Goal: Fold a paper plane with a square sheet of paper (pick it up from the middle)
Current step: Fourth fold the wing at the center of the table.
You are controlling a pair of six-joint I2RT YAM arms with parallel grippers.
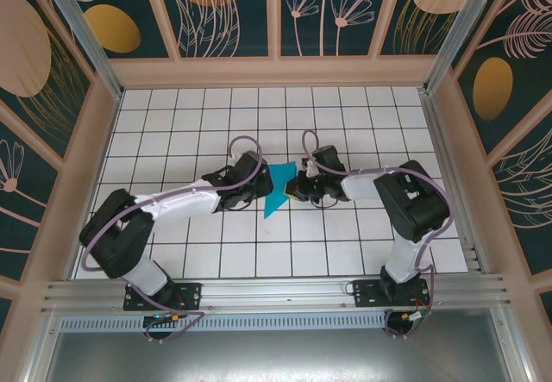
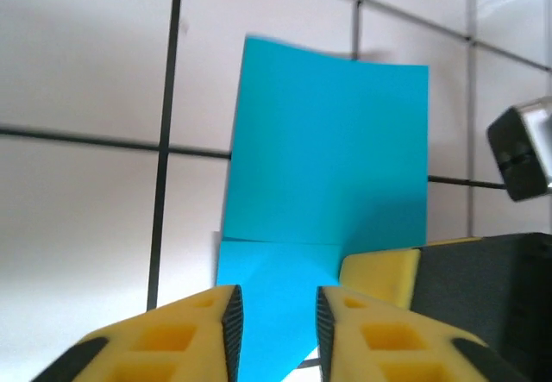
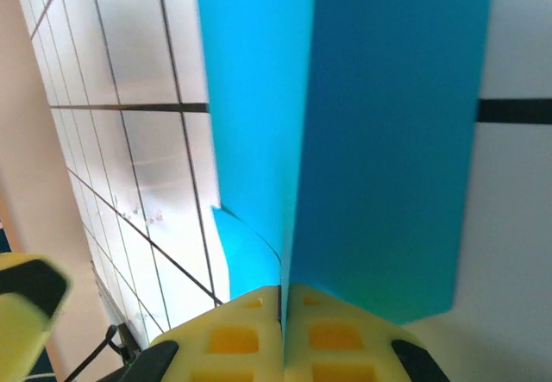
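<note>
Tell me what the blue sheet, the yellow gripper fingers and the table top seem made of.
The square sheet of paper: thin matte cyan paper, bending and holding sharp creases. The left gripper has fingers of matte yellow with moulded square recesses, probably plastic. The table: white gridded board; soft glare suggests a semi-gloss coating, material unclear.

no readable text, labels, brands or numbers anywhere
</note>
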